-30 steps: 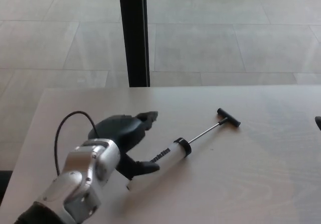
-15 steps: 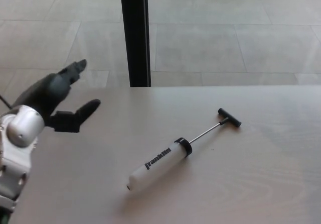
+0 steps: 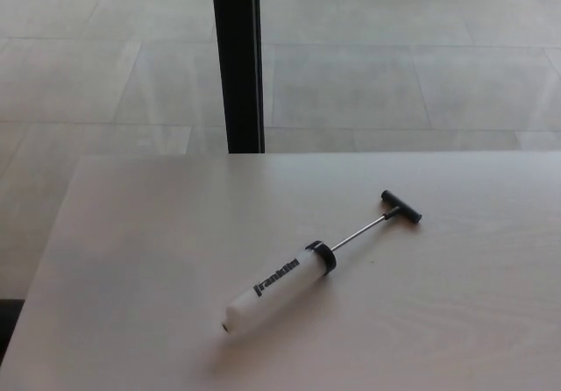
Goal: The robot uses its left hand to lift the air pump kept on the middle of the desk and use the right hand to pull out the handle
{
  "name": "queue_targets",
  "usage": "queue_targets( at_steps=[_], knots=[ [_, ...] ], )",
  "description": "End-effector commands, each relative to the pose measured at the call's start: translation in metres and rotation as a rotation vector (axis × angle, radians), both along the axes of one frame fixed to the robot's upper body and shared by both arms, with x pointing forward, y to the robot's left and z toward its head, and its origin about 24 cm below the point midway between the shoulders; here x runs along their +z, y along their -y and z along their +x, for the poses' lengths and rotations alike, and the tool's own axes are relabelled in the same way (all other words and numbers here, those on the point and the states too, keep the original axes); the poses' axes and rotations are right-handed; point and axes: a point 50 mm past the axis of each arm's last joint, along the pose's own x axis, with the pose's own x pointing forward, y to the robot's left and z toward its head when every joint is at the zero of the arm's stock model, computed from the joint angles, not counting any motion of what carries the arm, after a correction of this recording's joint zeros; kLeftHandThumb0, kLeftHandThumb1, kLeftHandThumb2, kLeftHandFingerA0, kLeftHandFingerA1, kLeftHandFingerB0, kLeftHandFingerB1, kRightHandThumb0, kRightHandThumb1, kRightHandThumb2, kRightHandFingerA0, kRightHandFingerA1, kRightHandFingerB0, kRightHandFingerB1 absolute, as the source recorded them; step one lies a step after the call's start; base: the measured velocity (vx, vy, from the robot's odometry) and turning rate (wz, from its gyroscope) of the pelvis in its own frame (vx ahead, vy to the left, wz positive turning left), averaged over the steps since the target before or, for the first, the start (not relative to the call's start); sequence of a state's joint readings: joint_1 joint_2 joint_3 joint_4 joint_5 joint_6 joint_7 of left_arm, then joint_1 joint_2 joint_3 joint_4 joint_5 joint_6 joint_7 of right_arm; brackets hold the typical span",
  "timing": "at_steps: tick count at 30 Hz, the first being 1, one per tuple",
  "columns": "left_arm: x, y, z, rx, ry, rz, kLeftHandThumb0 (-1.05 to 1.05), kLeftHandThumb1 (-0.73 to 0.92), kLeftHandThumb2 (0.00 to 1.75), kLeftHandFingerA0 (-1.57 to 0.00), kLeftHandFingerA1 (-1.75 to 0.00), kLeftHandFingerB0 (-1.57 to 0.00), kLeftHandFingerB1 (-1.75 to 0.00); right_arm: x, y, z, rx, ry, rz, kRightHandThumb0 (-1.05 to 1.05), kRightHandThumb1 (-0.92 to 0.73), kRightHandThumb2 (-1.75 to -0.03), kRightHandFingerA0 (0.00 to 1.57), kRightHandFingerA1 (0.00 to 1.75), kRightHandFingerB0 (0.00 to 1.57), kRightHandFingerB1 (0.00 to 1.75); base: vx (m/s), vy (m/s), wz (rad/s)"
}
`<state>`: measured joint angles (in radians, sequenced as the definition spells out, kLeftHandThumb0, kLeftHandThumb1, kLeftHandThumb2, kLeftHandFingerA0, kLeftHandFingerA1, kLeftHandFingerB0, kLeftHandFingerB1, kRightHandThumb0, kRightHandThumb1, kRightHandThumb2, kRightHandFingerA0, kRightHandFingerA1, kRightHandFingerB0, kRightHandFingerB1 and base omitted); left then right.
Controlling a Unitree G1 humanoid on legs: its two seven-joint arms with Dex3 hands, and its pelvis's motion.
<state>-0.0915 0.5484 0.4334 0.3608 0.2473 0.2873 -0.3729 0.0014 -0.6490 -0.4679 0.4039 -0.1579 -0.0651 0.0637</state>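
Note:
A white air pump (image 3: 279,287) with black lettering lies flat on the pale wooden desk (image 3: 131,259), near its middle, slanting from lower left to upper right. Its thin metal rod is drawn out, ending in a black T-handle (image 3: 401,206) that rests on the desk. Neither of my hands shows in the head view.
A black vertical post (image 3: 237,58) stands just beyond the desk's far edge. Behind it lies a grey tiled floor (image 3: 394,67). The desk's left edge runs diagonally down toward the lower left corner.
My left hand, which was by the pump's lower end a second ago, moved away to the left and has left the view. The pump lies where it was.

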Motion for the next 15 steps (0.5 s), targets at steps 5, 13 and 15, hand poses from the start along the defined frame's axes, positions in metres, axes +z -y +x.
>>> queue_targets(
  at_steps=[5,13,15],
  knots=[
    [-0.062,-0.085,-0.301,1.164,0.453,-0.446,-0.36,0.56,1.09,-0.03,-0.53,0.0,-0.49,0.002,0.109,-0.219,-0.801,0.313,0.168,-0.86,-0.83,-0.65,0.2,0.5,0.2,0.34,0.0,0.0,0.0],
    [-0.12,-0.041,-0.318,1.223,-0.057,-0.424,-0.67,0.79,0.64,-0.25,-0.4,-0.25,-0.33,-0.069,0.081,-0.208,-0.821,0.322,0.4,-0.81,-0.92,-0.71,0.11,0.47,0.17,0.37,0.0,0.0,0.0],
    [-0.121,-0.037,-0.325,1.242,-0.02,-0.496,-0.64,0.8,0.64,-0.24,-0.46,-0.23,-0.34,-0.083,0.074,-0.207,-0.842,0.344,0.5,-0.8,-0.92,-0.75,0.01,0.36,0.1,0.31,0.0,0.0,0.0]
  ],
)
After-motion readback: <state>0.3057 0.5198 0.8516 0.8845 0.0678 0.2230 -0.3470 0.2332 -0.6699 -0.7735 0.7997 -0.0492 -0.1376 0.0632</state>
